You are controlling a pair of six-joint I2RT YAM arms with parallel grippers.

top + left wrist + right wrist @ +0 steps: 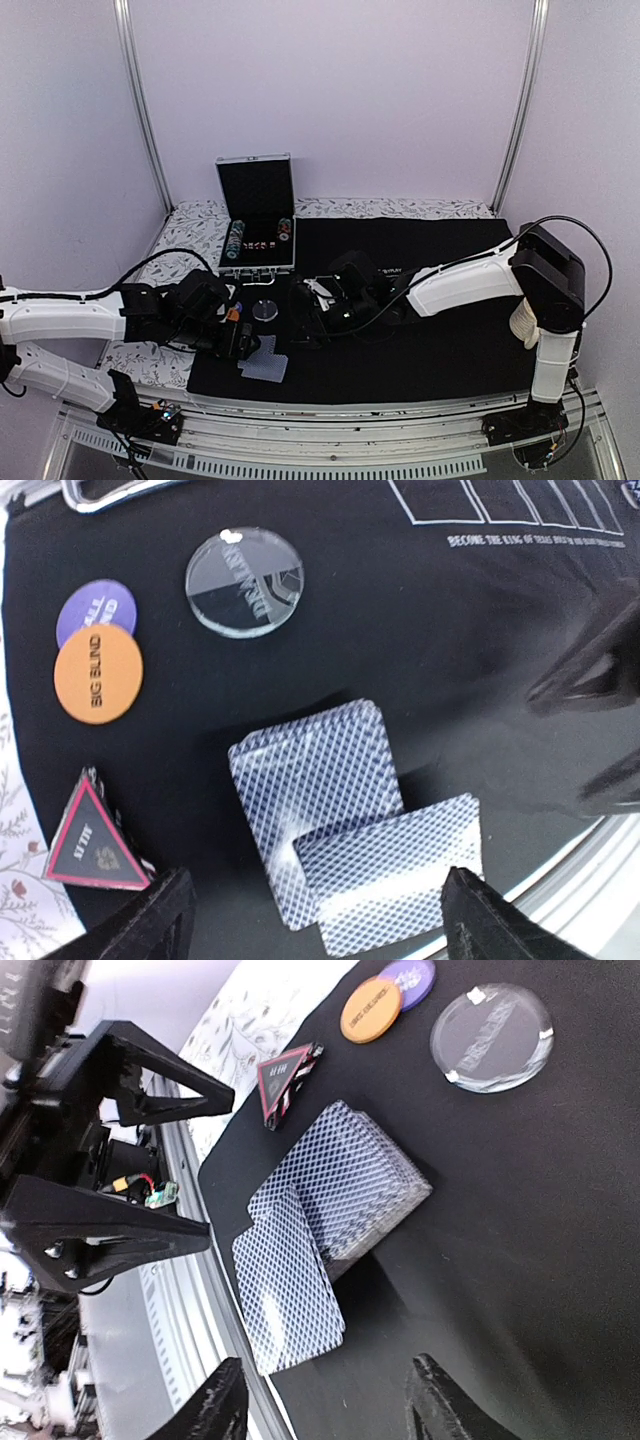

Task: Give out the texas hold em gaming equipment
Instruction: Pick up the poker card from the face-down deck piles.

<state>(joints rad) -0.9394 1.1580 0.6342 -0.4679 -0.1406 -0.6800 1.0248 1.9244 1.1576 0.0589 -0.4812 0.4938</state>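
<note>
Two stacks of playing cards with blue patterned backs lie near the mat's front edge: a thick deck [315, 780] [350, 1175] and a thinner stack [395, 875] [285, 1295] leaning on it, both also in the top view [265, 365]. My left gripper [320, 925] [238, 343] hovers open over them, one finger on each side. From the right, my right gripper [325, 1405] [303, 325] faces the cards with its jaws apart and empty. A clear disc [243, 583] [492, 1037], an orange chip [98, 673], a purple chip [95, 608] and a red triangle marker [90, 835] lie beyond the cards.
An open metal case [256, 185] with rows of chips [236, 240] stands behind on a patterned cloth [195, 230]. The black mat [450, 340] carries white printed rectangles [500, 500]. The table's metal rail [190, 1300] runs just past the cards.
</note>
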